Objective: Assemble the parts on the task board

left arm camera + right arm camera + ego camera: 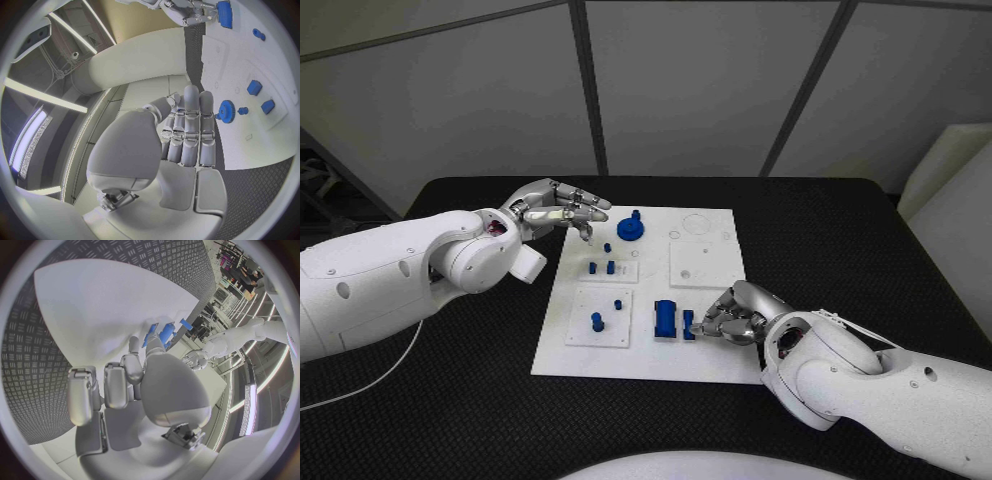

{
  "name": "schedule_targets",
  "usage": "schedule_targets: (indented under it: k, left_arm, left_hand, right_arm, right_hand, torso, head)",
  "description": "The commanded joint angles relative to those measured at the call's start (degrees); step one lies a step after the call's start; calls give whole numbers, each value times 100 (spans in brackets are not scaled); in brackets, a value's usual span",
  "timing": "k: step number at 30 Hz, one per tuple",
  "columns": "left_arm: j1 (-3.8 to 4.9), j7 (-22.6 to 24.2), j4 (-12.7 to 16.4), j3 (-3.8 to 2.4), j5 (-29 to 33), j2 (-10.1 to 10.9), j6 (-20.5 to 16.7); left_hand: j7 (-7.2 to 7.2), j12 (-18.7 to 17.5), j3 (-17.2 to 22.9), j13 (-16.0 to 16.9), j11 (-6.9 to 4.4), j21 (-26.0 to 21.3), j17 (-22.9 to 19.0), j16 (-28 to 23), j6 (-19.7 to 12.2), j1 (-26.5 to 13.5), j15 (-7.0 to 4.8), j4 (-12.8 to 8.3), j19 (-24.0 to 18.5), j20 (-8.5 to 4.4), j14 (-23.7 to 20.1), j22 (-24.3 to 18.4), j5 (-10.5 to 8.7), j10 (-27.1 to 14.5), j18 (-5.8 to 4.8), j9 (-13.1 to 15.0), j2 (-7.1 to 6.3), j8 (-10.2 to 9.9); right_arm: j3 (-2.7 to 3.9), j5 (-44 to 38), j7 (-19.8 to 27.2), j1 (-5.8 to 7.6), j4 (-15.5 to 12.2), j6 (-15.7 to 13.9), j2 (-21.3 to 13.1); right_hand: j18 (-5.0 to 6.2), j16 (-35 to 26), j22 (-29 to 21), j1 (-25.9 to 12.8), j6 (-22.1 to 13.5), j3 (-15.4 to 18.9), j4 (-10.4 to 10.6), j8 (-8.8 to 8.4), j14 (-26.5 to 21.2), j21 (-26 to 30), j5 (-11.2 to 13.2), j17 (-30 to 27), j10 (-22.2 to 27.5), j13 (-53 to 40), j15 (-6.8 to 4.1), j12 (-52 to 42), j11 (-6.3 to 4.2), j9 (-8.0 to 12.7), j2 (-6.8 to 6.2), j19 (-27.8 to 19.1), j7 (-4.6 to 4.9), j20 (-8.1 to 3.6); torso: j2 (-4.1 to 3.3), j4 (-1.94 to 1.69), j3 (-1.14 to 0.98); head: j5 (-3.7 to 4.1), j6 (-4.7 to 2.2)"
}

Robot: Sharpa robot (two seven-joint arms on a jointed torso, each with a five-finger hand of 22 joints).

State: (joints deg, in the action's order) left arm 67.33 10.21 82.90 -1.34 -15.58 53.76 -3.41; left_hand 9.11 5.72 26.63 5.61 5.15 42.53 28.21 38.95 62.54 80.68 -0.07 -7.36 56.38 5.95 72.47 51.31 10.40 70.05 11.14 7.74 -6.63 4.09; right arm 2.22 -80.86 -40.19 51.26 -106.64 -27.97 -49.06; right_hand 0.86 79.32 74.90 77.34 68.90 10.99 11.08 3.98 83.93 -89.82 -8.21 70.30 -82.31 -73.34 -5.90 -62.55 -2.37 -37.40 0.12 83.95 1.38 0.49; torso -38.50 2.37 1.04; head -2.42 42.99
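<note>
The right hand (728, 317) is hovering with its fingers closed beside a narrow blue piece (688, 324) at the lower middle of the white task board (646, 365) on the black worktop (877, 250). The left hand (561, 211), empty with fingers loosely apart, is hovering at upper left beside the blue gear (633, 230). The parts are looking small, rigid and light, likely best pinched by their sides.

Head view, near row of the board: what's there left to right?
Small blue peg on its white tile, then the blue block, then the narrow blue piece, then the right hand at the board.
</note>
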Motion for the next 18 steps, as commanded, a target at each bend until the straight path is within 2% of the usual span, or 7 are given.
schedule_targets:
  k: [1, 8, 12, 15, 16, 17, 18]
  left_arm:
    - [6, 16, 13, -3, 21, 3, 42]
    - [4, 60, 11, 16, 34, 2, 34]
    - [3, 150, 0, 54, 454, -13, 53]
    - [2, 315, -35, 92, 979, -47, 57]
    - [-1, 430, -73, 105, 1229, -81, 34]
    - [-2, 458, -83, 108, 1283, -90, 25]
    - [-5, 526, -111, 114, 1408, -113, 1]
  left_hand:
    - [18, -7, -2, 9, 4, -31, -5, -33, -30, -4, 19, -42, -25, 1, -19, 5, 18, -35, -68, -9, 50, -29]
    - [19, -7, -2, 10, 4, -31, -7, -38, -30, -5, 20, -44, -27, 1, -19, 7, 18, -35, -68, -9, 50, -28]
    - [21, -7, -34, 13, 7, -46, -10, -56, -34, -66, 32, -27, -45, 12, -19, 7, -23, -40, -72, -9, 30, -28]
    - [9, -9, -158, 17, 4, -163, -18, -116, -47, -269, 73, 73, -127, 53, -94, -49, -73, -51, -81, -11, -33, -28]
    - [-2, -13, -227, 18, 6, -280, -49, -211, -59, -363, 100, 131, -206, 78, -221, -114, -76, -62, -84, -11, -58, -29]
    - [-5, -16, -250, 17, 5, -345, -74, -277, -66, -392, 116, 152, -255, 88, -300, -149, -97, -69, -85, -12, -64, -30]
    - [-10, -31, -294, 10, 14, -496, -138, -433, -85, -445, 155, 196, -364, 115, -467, -236, -172, -98, -91, -15, -73, -34]
  right_arm:
    - [-1, -32, 129, 5, -56, -348, -40]
    - [12, 955, 1089, 8, -230, -608, -309]
    - [116, 2186, 1947, 86, -155, -517, -478]
    - [154, 3015, 2549, 250, 100, -432, -526]
    - [167, 3581, 2982, 358, 331, -323, -515]
    - [169, 3726, 3094, 385, 395, -290, -508]
    - [174, 4084, 3379, 455, 566, -193, -482]
  right_hand:
    - [-86, -7, 1510, -199, 31, 90, 63, 2, 250, -18, -22, -1, -26, 3, -18, -17, -13, -11, -42, 605, 17, -11]
    - [-59, -246, 1468, -338, -312, 194, 237, -50, 152, 103, -48, -361, 166, 287, 39, 473, 65, 46, -156, 562, 114, 29]
    - [66, -451, 1261, -176, -787, 155, 226, -44, 76, 691, -48, -603, 425, 644, 130, 1061, 177, 182, -178, 348, 242, 109]
    - [257, -985, 911, -34, -925, 148, 176, -37, -129, 1641, -52, -1261, 921, 1420, 193, 2275, 242, 263, -161, 0, 297, 174]
    - [406, -1570, 578, 63, -966, 137, 131, -37, -374, 2494, -47, -1963, 1269, 1914, 209, 3014, 279, 297, -127, -324, 336, 222]
    - [481, -1872, 412, 106, -987, 128, 113, -37, -513, 2907, -45, -2308, 1357, 1984, 240, 3106, 306, 309, -104, -489, 348, 225]
    - [644, -2667, -27, 211, -1035, 108, 67, -40, -889, 3964, -45, -3185, 1570, 2161, 288, 3334, 359, 338, -54, -923, 394, 271]
  torso:
    - [6, -1, -3]
    - [18, -1, 0]
    - [55, 3, 12]
    - [107, 16, 22]
    - [132, 20, 28]
    - [147, 20, 32]
    - [176, 21, 41]
  head:
    - [10, -19]
    - [33, -83]
    - [64, -125]
    - [83, -158]
    - [92, -184]
    - [92, -182]
    - [92, -204]
